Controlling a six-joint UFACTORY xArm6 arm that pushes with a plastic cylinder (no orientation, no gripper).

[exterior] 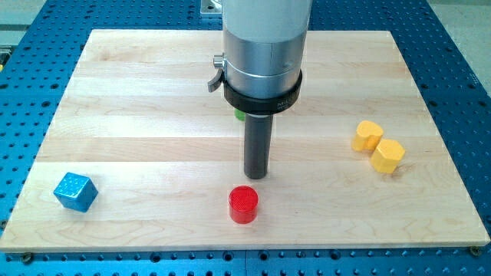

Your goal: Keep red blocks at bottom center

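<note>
A red cylinder block [243, 205] stands near the view's bottom center of the wooden board [138, 115]. My tip [255, 175] rests on the board just above and slightly right of the red cylinder, a small gap apart from it. No other red block shows. A bit of green block [239, 116] peeks out behind the arm's body, mostly hidden.
A blue cube [75, 192] lies at the bottom left. Two yellow blocks sit at the right, a heart-like one [367, 136] and a hexagonal one [387, 156], touching. The arm's grey body [261, 46] covers the top center. A blue perforated table surrounds the board.
</note>
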